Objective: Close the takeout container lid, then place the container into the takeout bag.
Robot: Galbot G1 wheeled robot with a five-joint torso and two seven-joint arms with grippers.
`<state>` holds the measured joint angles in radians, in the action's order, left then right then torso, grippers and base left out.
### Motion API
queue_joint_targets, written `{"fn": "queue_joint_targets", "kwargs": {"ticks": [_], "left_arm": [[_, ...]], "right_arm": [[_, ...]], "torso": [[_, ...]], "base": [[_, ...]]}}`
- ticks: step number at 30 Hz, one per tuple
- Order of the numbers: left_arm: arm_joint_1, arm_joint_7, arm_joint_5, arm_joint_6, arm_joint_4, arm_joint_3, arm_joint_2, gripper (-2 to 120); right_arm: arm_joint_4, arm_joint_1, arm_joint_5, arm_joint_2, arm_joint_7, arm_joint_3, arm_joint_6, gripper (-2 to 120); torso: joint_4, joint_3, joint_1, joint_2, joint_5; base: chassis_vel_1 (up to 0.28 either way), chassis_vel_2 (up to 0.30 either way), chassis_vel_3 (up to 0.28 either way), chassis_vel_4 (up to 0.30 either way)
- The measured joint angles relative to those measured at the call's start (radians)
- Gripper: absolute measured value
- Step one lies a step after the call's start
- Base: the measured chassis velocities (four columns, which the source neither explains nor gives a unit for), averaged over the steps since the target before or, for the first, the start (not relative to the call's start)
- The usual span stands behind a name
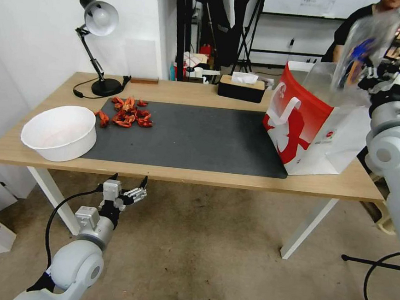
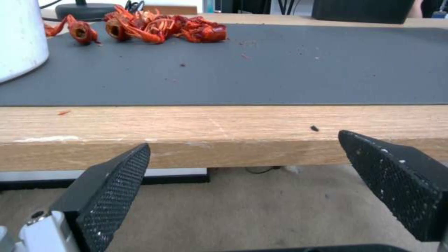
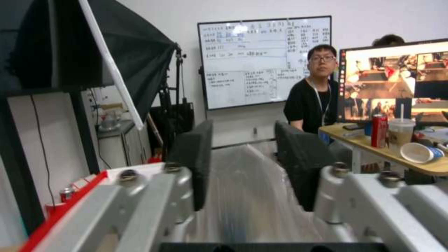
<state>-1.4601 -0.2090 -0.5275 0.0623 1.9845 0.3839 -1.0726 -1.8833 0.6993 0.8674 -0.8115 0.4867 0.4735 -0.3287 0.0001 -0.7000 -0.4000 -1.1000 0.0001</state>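
Clear plastic, blurred, upright: takeout container [image 1: 366,45] high at the right of the head view, above the open mouth of the takeout bag [image 1: 310,131]. Dark blue contents visible through the wall, plus a touch of orange. Both halves appear pressed together; lid not distinguishable from the base, label not legible. Just released by the right pincer [image 1: 371,75], arm raised at the bench's right end. From the right wrist, two dark padded fingers [image 3: 198,157] on either side of a ribbed transparent sheet of the container [image 3: 243,182] running between them, no longer gripped by the pads.

Red-and-white paper bag standing upright on the right end of the wooden bench [image 1: 184,173], partly on the dark grey mat [image 1: 196,136], white handle on its near face, clear liner rising above the rim.

Left pincer [image 1: 127,188] low, below and in front of the bench's near edge, well apart from container and bag; fingers [image 2: 112,196] spread wide, nothing between them.

Elsewhere on the bench: large white bowl [image 1: 60,132] at the left end, pile of red crayfish shells [image 1: 126,114] just beside it on the mat, black desk lamp [image 1: 97,45] at the far left corner, dark tissue box [image 1: 242,86] along the far edge.
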Motion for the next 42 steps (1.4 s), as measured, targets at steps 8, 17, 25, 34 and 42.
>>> {"fn": "queue_joint_targets", "kwargs": {"ticks": [8, 17, 25, 34, 42], "left_arm": [[-0.009, 0.002, 0.005, -0.004, 0.005, 0.004, -0.008, 100], [-0.018, 0.043, 0.004, -0.043, 0.006, 0.013, -0.022, 100], [-0.015, 0.106, -0.016, -0.132, -0.019, 0.018, -0.038, 100], [-0.010, 0.158, 0.017, -0.226, -0.048, 0.008, -0.054, 100], [-0.027, 0.163, 0.054, -0.249, -0.071, 0.003, -0.057, 100]], "right_arm": [[-0.002, 0.029, -0.029, -0.008, -0.050, -0.005, 0.044, 68], [-0.149, 0.244, -0.086, -0.007, -0.252, 0.025, 0.219, 99], [-0.300, 0.597, -0.212, -0.101, -0.351, 0.077, 0.370, 100], [-0.238, 0.954, -0.482, -0.318, -0.372, 0.073, 0.604, 100], [-0.175, 1.023, -0.547, -0.407, -0.362, 0.038, 0.680, 100]], "torso": [[-0.0001, 0.000, 0.000, 0.000, 0.0000], [0.0000, 0.000, 0.000, 0.000, -0.0002], [0.0001, 0.000, 0.000, 0.000, -0.0005], [-0.0003, 0.000, 0.000, 0.000, -0.0003], [0.0001, 0.000, 0.000, 0.000, -0.0002]], "base": [[0.000, 0.000, 0.000, 0.000], [0.000, 0.000, 0.000, 0.000], [0.000, 0.000, 0.000, 0.000], [0.000, 0.000, 0.000, 0.000], [0.000, 0.000, 0.000, 0.000]]}}
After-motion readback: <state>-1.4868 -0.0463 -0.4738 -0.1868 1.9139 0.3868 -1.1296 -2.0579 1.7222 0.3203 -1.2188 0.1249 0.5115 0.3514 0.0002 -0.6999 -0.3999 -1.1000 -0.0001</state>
